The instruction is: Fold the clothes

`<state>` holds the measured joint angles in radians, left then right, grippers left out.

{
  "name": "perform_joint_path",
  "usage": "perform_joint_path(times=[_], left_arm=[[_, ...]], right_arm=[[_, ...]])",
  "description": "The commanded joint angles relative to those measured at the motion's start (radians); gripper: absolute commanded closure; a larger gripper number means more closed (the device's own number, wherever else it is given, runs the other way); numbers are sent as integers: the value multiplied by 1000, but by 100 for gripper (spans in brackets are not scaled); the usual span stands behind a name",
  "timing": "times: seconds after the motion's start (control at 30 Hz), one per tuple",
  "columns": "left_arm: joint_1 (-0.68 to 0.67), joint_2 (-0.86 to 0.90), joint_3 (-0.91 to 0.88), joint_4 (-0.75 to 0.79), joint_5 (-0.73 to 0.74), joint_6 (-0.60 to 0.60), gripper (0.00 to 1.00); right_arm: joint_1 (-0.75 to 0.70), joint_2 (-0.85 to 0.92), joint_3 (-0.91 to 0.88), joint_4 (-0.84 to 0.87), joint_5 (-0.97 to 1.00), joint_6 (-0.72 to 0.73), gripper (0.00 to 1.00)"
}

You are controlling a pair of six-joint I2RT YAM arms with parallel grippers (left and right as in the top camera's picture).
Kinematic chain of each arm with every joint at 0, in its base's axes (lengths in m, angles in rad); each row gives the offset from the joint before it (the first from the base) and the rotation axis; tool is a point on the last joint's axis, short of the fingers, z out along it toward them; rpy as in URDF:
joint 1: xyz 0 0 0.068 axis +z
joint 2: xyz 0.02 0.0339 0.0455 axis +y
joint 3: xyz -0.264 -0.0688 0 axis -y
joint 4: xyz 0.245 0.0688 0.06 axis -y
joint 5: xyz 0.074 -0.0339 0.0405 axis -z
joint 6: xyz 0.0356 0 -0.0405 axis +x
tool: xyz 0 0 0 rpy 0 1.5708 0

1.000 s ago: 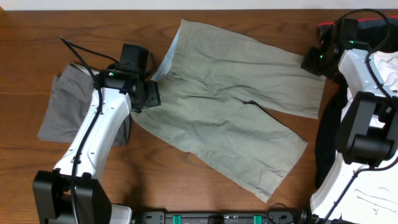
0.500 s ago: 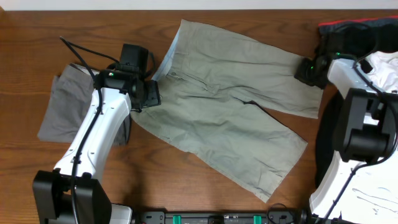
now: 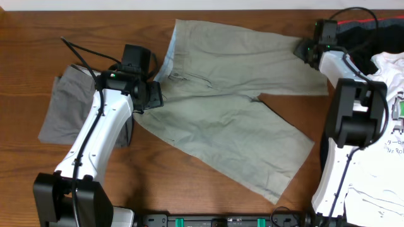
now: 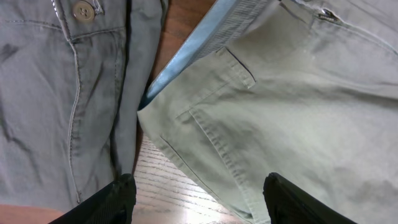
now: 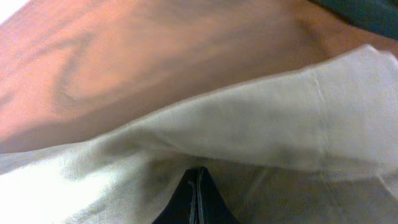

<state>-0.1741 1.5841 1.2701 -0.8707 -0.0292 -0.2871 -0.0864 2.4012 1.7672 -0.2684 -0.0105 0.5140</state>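
- Khaki shorts (image 3: 221, 94) lie spread flat on the counter (image 3: 38, 38), waistband (blue lining showing) toward the left.
- Left claw (image 4: 200, 190) gapes wide above that waistband, holding nothing.
- Right claw (image 5: 199, 186) is shut and empty, pushing the far leg near its hem.

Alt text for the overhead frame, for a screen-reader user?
Khaki shorts lie spread across a wooden table, the closed right hand pushing the far leg near its hem at upper right. The open left hand is over the waistband, beside grey shorts; a white T-shirt and black garment sit at the right edge.
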Motion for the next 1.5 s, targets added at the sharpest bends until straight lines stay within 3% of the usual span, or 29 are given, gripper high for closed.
perform_joint_path(times=[0.0,0.23,0.4,0.67,0.93,1.0,1.23,1.47], left_arm=[[0,-4,2,-3,0,6,32],[0,-4,2,-7,0,5,32],[0,-4,2,-27,0,6,31],[0,-10,6,-42,0,24,31],[0,-153,66,-150,-6,25,30],[0,-223,68,-161,-8,25,21],[0,-422,68,-196,-8,24,9],[0,-476,68,-217,-8,25,8]], right_arm=[[35,98,53,-26,-121,30,99],[37,94,297,-117,-302,-76,98],[8,32,470,-385,-481,-214,81],[-2,-231,504,-739,-455,-431,64],[40,-504,502,-1016,-348,-450,61],[61,-547,502,-1081,-325,-449,60],[178,-669,499,-1327,-224,-427,60],[367,-763,325,-1393,61,-148,61]])
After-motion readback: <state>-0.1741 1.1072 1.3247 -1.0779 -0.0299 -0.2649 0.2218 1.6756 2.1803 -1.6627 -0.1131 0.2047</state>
